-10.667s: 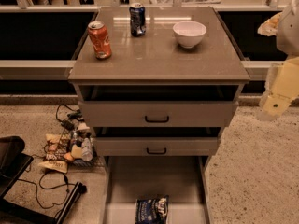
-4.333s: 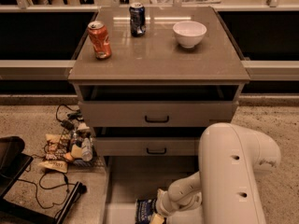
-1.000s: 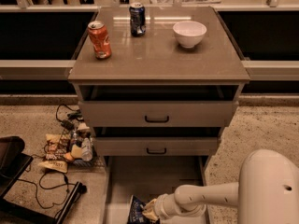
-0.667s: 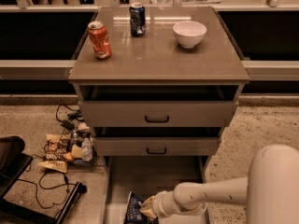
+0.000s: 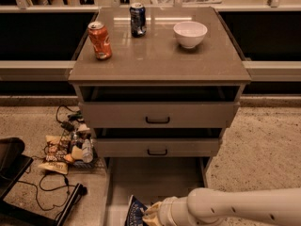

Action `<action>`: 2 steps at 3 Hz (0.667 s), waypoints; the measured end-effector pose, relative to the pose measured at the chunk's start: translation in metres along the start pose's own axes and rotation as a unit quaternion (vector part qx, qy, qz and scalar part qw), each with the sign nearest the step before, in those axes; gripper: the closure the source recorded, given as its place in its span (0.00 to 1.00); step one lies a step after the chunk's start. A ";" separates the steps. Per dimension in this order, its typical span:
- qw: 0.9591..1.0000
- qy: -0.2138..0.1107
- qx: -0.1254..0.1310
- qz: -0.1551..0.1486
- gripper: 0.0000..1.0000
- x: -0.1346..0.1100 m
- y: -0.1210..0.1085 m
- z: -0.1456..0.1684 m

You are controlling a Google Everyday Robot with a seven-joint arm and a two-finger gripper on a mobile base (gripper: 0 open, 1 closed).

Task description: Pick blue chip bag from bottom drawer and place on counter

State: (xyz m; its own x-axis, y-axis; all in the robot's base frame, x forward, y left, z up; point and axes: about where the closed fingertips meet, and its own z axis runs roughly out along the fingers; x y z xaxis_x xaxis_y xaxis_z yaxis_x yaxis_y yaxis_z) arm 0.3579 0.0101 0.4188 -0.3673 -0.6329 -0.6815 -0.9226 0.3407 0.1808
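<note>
The gripper (image 5: 149, 214), low over the bottom drawer (image 5: 155, 178), pinches the blue chip bag (image 5: 136, 214) just left of it; the bag's lower part is cut off. Far beyond, the counter (image 5: 160, 58) holds a red can (image 5: 100, 40), a dark can (image 5: 138, 19) and a bowl (image 5: 190, 34).

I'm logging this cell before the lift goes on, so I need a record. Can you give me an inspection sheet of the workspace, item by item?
Surface: counter, glossy grey-brown, carries an orange can, a blue can and a white bowl.
Job's things: blue chip bag lies tilted at the front of the open bottom drawer, not yet on the counter.
Clutter: snack wrappers and a small bottle on the floor left of the cabinet.
Grippers: gripper is low over the drawer's front, at the bag's right edge.
Cables: black cables trail on the floor at left.
Surroundings: speckled floor; two upper drawers with black handles.
</note>
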 end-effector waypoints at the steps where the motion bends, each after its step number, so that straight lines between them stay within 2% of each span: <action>1: 0.999 -0.014 0.026 0.015 1.00 -0.034 0.024 -0.065; 2: 0.996 -0.032 0.079 0.014 1.00 -0.079 0.015 -0.141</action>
State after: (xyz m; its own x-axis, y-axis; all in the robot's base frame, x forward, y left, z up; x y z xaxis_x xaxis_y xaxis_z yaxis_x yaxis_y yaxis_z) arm 0.3564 -0.0332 0.5753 -0.3798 -0.5783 -0.7220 -0.8803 0.4657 0.0901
